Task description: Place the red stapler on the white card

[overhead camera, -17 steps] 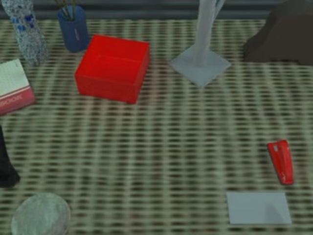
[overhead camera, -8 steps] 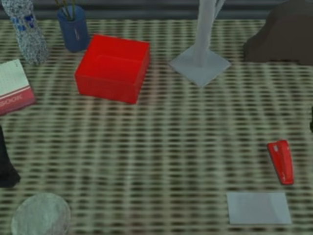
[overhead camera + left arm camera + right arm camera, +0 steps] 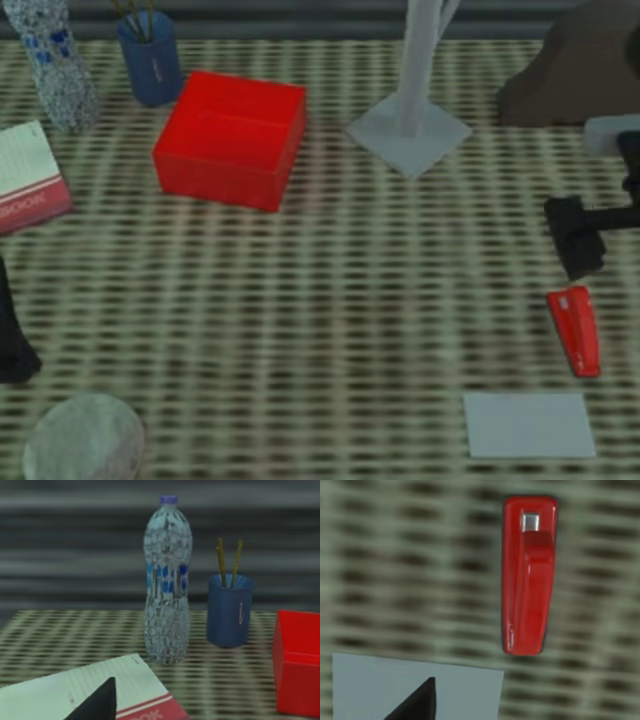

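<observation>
You see a glossy red narrow stapler (image 3: pixel 574 331) with a small silver metal part near one end, lying on a woven tablecloth (image 3: pixel 350 300) patterned in pale green and dark brown dashes. The thin flat card (image 3: pixel 528 424) is plain pale grey-white. The large open square box (image 3: pixel 230 138) is solid bright red. The round pen cup (image 3: pixel 150 58) is deep blue with yellowish sticks in it. The clear plastic bottle (image 3: pixel 167 582) carries blue markings and a purple-blue cap. The book (image 3: pixel 28 177) is white with a pink-red band. The black right gripper (image 3: pixel 580 238) contrasts with the cloth.
</observation>
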`<control>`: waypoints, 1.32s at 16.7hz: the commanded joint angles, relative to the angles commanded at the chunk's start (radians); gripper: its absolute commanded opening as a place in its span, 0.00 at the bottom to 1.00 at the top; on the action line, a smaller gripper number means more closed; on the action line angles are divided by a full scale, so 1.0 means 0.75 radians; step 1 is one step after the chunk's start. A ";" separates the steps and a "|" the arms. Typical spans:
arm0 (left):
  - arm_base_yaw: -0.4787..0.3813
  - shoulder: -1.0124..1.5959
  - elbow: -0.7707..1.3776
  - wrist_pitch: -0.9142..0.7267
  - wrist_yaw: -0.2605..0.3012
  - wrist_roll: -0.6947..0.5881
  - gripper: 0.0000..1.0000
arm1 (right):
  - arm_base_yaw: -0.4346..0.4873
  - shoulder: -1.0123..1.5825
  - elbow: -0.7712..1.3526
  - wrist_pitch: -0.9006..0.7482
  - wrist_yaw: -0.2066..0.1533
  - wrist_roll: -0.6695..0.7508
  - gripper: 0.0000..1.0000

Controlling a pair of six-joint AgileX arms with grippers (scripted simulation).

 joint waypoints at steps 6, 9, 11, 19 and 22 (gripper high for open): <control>0.000 0.000 0.000 0.000 0.000 0.000 1.00 | 0.026 0.163 0.136 -0.102 -0.002 0.015 1.00; 0.000 0.000 0.000 0.000 0.000 0.000 1.00 | 0.019 0.159 0.132 -0.099 -0.002 0.014 1.00; 0.000 0.000 0.000 0.000 0.000 0.000 1.00 | 0.021 0.168 0.114 -0.078 -0.002 0.013 1.00; 0.000 0.000 0.000 0.000 0.000 0.000 1.00 | 0.030 0.329 -0.158 0.367 -0.002 0.022 1.00; 0.000 0.000 0.000 0.000 0.000 0.000 1.00 | 0.031 0.350 -0.190 0.411 -0.001 0.023 1.00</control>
